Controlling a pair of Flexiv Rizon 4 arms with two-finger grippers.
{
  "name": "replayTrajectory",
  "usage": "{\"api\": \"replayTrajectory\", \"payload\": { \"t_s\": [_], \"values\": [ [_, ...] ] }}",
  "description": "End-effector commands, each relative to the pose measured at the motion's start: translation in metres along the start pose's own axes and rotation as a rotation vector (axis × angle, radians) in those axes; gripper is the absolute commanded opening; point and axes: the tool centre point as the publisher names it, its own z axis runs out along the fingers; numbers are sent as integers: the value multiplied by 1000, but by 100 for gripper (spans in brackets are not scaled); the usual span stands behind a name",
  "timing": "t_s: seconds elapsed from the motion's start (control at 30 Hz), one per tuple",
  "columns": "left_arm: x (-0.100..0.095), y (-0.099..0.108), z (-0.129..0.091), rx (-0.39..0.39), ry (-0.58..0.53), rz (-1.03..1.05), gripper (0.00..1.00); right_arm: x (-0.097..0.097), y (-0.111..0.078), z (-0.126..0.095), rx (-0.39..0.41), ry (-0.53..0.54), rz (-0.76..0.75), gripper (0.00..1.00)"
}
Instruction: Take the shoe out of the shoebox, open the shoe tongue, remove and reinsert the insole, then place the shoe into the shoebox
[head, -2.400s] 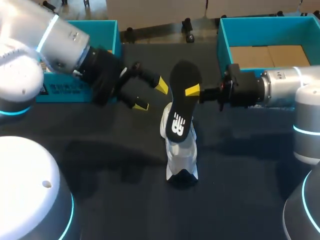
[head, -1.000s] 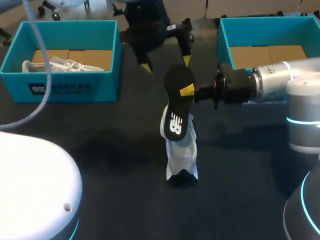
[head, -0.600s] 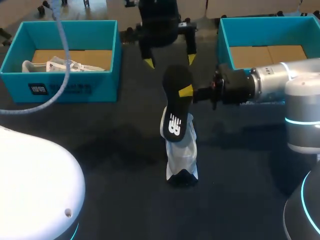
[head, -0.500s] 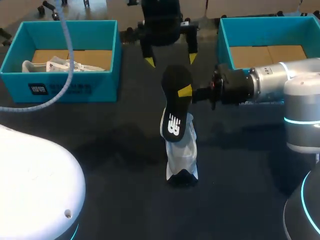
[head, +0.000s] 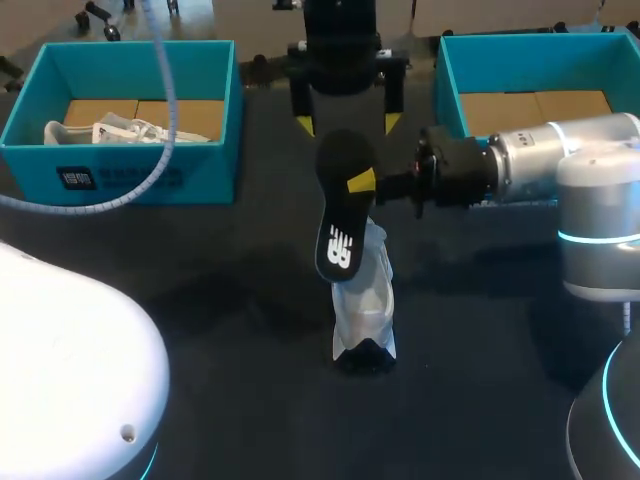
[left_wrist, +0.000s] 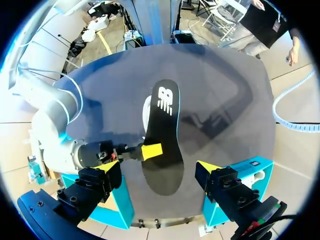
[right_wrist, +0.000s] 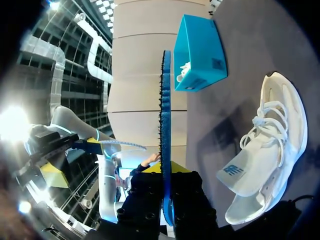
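Seen from the head view, the left box (head: 205, 120) sits at ten o'clock on the table (head: 200, 300). It has a cardboard floor with a white bundle (head: 125, 131) lying along its six o'clock side; what the bundle is I cannot tell. The right box (head: 447, 85) sits at two o'clock and shows only bare cardboard.

The shoe (head: 362, 305) stands outside both boxes, at about six o'clock from the table's middle. The insole (head: 340, 215) slants above it, its printed end over the shoe. The right claw (head: 360, 184) comes in from three o'clock and is clenched on the insole's edge. The left claw (head: 347, 122) hangs at twelve o'clock, released, its yellow tips on either side of the insole's far end.

The left wrist view looks down the insole's whole black face (left_wrist: 162, 135), lying ahead of its own spread fingers (left_wrist: 109, 166) and clear of them. The right wrist view shows the insole edge-on (right_wrist: 164, 115) and the shoe's laces and open mouth (right_wrist: 265, 150), with dark table between the two.
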Motion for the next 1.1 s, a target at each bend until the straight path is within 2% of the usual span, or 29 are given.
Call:
{"api": "replayTrajectory", "payload": {
  "t_s": [0.03, 0.53, 1.1],
  "values": [
    [2, 1, -1, -1, -6, 2, 100, 1, 0, 4, -4, -5, -1, 0],
    [13, 0, -3, 31, -130, 17, 100, 5, -7, 2, -32, -22, 5, 0],
    [27, -16, -9, 139, -439, -14, 100, 13, -24, -10, -87, -42, 3, 0]
  ]
}}
